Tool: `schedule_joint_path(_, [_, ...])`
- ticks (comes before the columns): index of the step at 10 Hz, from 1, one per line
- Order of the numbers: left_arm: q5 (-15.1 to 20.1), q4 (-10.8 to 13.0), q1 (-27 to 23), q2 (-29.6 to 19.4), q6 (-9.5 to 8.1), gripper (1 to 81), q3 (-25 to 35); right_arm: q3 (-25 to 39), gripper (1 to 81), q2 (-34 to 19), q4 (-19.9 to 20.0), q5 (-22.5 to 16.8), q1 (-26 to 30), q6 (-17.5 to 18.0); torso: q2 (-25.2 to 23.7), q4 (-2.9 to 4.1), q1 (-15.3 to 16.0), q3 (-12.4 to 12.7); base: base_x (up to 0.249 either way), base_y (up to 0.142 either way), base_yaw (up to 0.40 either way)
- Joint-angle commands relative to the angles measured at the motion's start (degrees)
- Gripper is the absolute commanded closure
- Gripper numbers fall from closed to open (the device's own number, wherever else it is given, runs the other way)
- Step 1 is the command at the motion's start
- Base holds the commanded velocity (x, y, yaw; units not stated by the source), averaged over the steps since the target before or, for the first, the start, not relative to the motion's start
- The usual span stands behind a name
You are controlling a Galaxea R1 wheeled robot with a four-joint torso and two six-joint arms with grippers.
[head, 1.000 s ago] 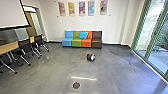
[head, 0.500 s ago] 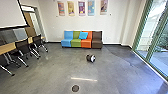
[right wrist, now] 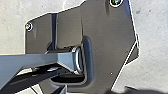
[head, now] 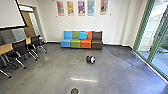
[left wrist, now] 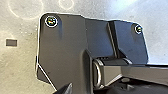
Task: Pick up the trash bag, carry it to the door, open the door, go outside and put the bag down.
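Note:
In the head view, a small dark thing with a round white end [head: 90,59] lies on the floor ahead; I cannot tell what it is. Tall green-framed glass panels [head: 150,37] run along the right side, with daylight behind them. A doorway [head: 30,22] stands at the back left. At the lower edge of the left wrist view is a dark pointed part of my left gripper [left wrist: 65,89]. A similar dark part of my right gripper [right wrist: 62,90] shows low in the right wrist view. I cannot tell whether either holds anything.
A row of blue, green, orange and brown seats [head: 81,43] stands against the back wall, with a blue cushion [head: 83,36] on it. Black chairs [head: 20,48] line a wooden table [head: 5,48] on the left. A round floor fitting [head: 74,91] is close in front.
The head camera has moved forward a little: the round floor fitting has slid down to the picture's bottom edge, and the chairs have shifted toward the left.

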Motion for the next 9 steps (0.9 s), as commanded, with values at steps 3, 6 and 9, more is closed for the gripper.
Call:
schedule_joint_path(3, [2.86, 0.49, -2.66, -0.16, 0.20, 1.0, 0.22, 0.05, 1.0, -0.47, -0.18, -3.26, 1.65, -0.13, 0.00, 0.00, 0.00, 0.00, 0.170, 0.000, 0.000])
schedule_joint_path(6, [2.86, 0.40, -2.66, -0.16, 0.20, 1.0, 0.22, 0.05, 1.0, -0.47, -0.26, -3.17, 1.39, -0.13, 0.00, 0.00, 0.00, 0.00, 0.170, 0.000, 0.000])
schedule_joint_path(9, [2.86, 0.40, -2.66, -0.25, 0.20, 1.0, 0.22, 0.05, 1.0, -0.38, -0.18, -3.17, 1.39, -0.13, 0.00, 0.00, 0.00, 0.00, 0.170, 0.000, 0.000])
